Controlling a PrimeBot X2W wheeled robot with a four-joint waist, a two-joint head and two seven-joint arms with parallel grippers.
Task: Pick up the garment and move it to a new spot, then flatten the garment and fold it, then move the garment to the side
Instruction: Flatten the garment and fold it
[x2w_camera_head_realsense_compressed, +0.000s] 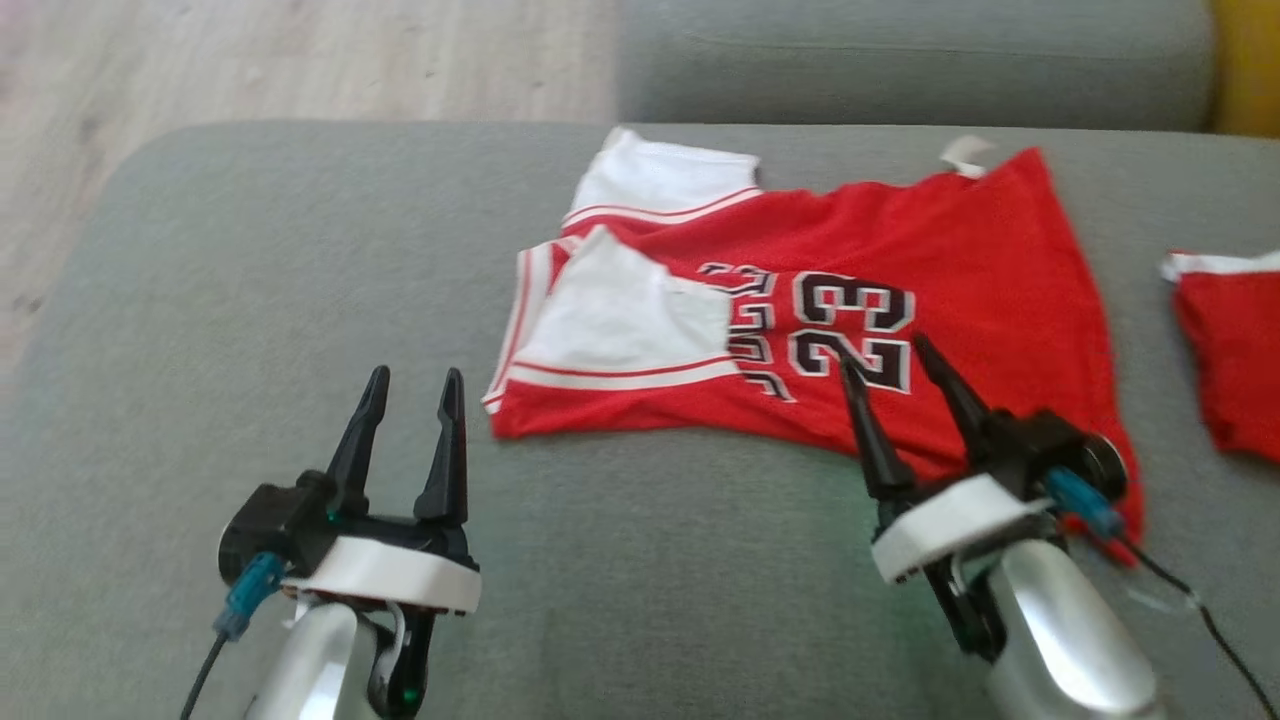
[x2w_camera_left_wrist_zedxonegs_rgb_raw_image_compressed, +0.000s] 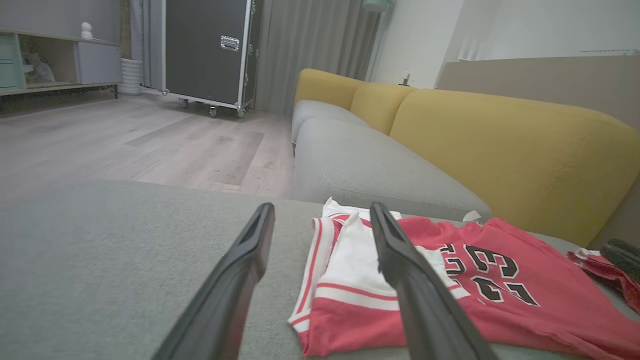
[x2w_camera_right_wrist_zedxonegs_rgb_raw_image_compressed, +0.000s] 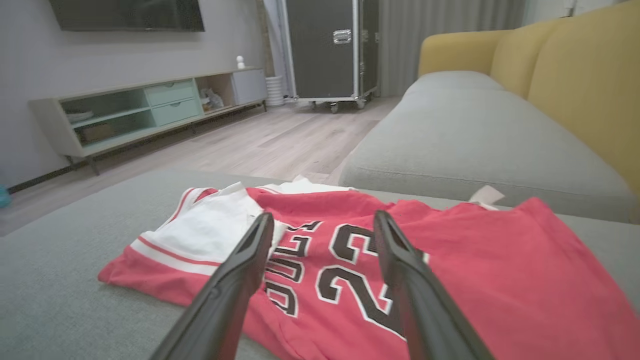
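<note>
Both grippers empty, jaws spread wide. My left gripper (x2w_camera_head_realsense_compressed: 415, 374) hovers over the bare grey cushion (x2w_camera_head_realsense_compressed: 250, 300) just left of the jersey (x2w_camera_head_realsense_compressed: 900, 260); my right gripper (x2w_camera_head_realsense_compressed: 885, 352) is above its near edge, by the 23. The jersey lies mostly spread, left end flipped white-side up, so probably the flatten/fold step. Next: pinch the near edge cleanly. A second red garment (x2w_camera_head_realsense_compressed: 1235, 340) lies apart. Containers: black flight case (x2w_camera_left_wrist_zedxonegs_rgb_raw_image_compressed: 205, 50) shut; sideboard (x2w_camera_right_wrist_zedxonegs_rgb_raw_image_compressed: 150, 110) contents too blurry.

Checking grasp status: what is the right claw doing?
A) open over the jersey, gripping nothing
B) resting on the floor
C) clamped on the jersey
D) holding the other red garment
A: the right claw stands open over the jersey, with nothing in it.
</note>
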